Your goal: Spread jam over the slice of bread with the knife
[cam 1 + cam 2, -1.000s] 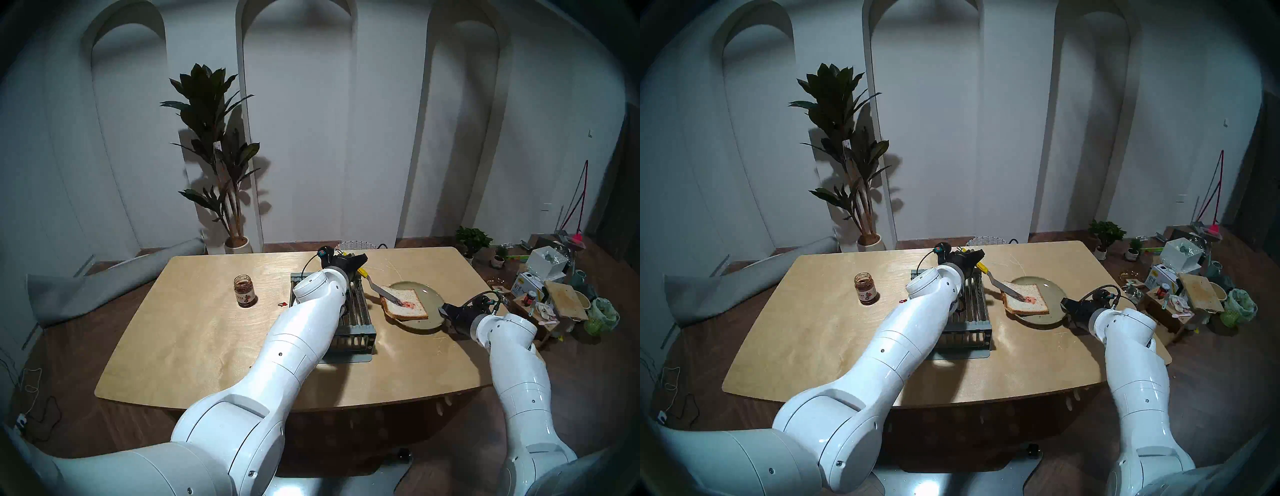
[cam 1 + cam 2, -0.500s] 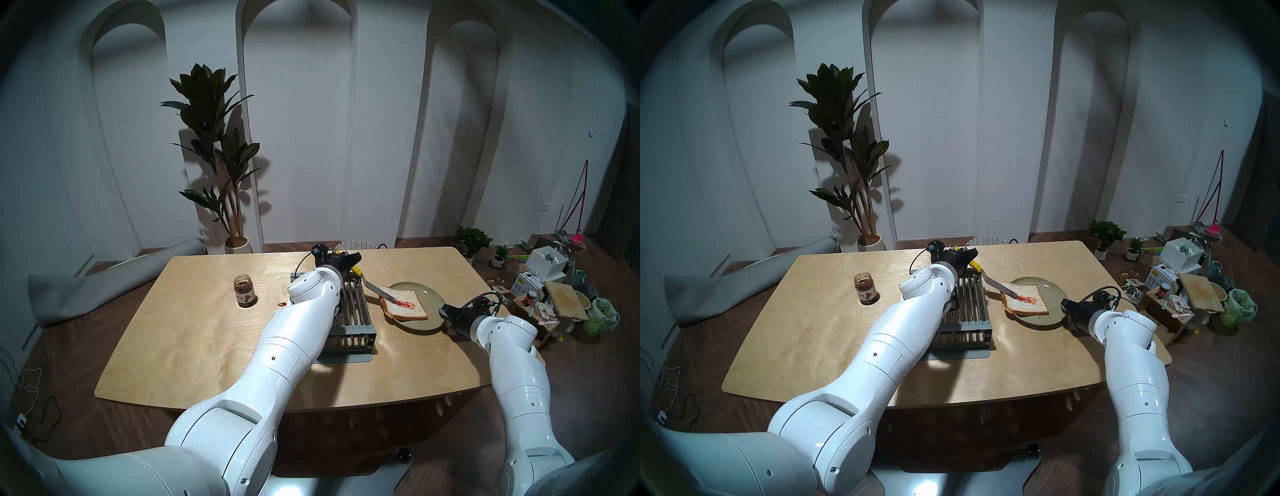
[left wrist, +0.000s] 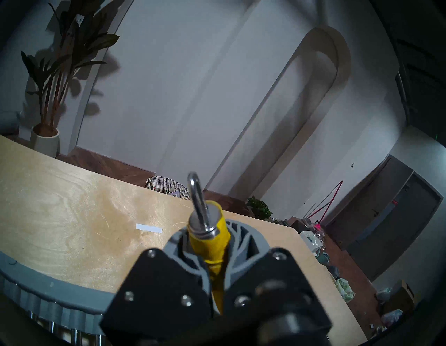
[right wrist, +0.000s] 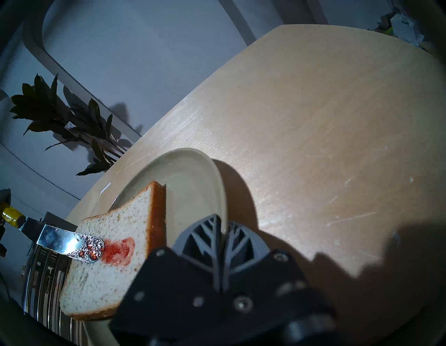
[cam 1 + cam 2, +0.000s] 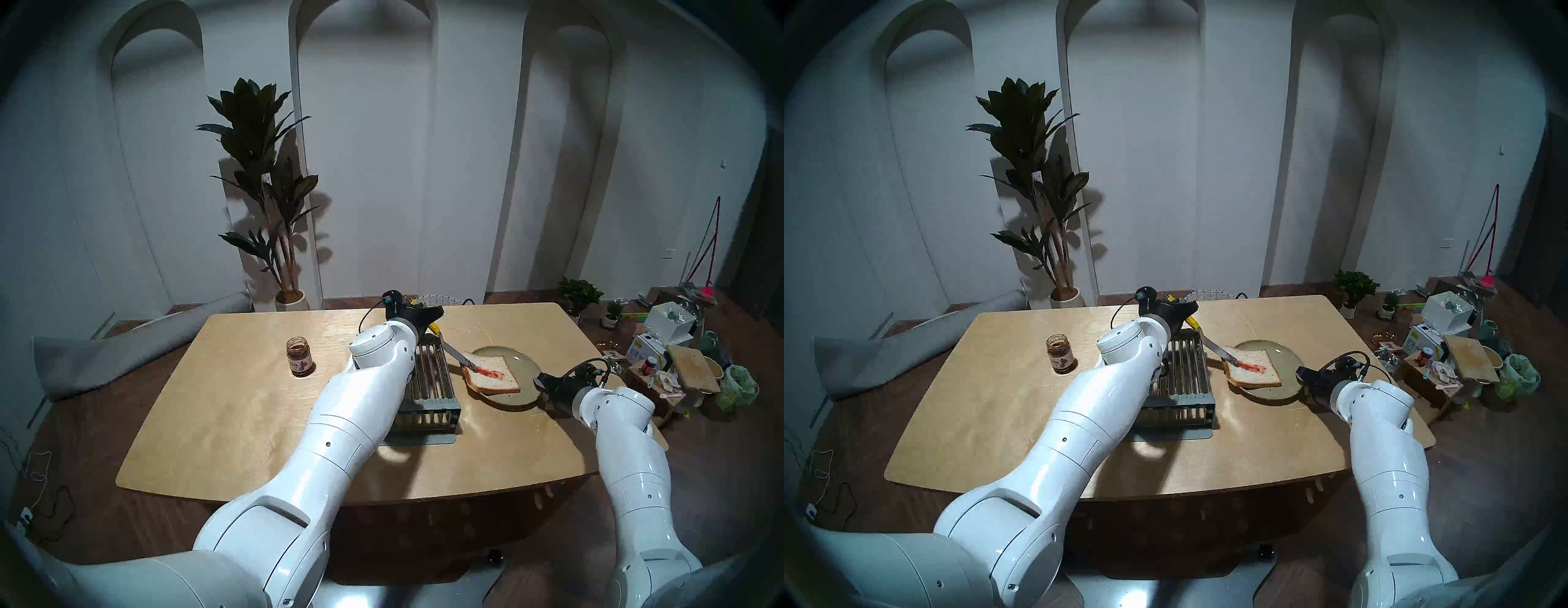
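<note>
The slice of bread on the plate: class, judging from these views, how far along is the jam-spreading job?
Done: a short bright red streak of jam lies on the square pale slice of bread.

In hand: the left claw is shut on the yellow-handled metal knife, its jam-coated tip on the bread. The right claw is shut on the rim of the round olive-green plate.

Left: most of the bread is bare.

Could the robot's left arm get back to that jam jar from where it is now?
Probably yes. The jam jar stands open and alone on the table, left of the grey rack, with nothing between. The left hand is shut on the knife, so it could dip again.
</note>
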Tool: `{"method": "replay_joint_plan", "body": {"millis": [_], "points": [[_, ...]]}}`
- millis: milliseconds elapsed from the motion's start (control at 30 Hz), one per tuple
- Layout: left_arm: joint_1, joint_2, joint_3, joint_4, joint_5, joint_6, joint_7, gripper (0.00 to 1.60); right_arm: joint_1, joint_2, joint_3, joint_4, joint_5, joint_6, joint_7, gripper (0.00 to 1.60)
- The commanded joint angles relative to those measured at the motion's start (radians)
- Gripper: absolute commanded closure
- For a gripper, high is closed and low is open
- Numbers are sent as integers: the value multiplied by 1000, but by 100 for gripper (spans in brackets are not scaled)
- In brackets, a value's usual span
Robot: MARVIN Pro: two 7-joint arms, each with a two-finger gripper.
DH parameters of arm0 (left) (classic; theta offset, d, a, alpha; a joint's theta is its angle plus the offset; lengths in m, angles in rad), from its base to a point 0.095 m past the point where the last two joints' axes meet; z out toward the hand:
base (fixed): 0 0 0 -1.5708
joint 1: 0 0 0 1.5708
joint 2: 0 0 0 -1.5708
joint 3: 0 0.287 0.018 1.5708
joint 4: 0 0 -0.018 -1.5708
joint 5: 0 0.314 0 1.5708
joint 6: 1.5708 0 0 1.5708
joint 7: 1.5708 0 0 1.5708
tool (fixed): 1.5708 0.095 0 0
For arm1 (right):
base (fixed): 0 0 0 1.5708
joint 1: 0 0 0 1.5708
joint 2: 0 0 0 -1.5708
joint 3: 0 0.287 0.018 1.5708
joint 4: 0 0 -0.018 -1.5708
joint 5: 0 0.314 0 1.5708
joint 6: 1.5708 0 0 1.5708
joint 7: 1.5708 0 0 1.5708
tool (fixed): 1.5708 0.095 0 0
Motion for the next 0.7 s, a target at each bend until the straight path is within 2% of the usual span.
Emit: {"method": "replay_joint_plan", "body": {"millis": [0,300,667], "points": [[-9,17,6,-79,16,3,4,160,-3,-10,-14,12,-2,-1,6,160],[-7,34,19,-114,21,26,13,160,4,-10,-18,23,-4,-5,9,160],[25,48,64,-252,34,24,-16,160,11,-9,-23,28,-10,-8,5,160]]}}
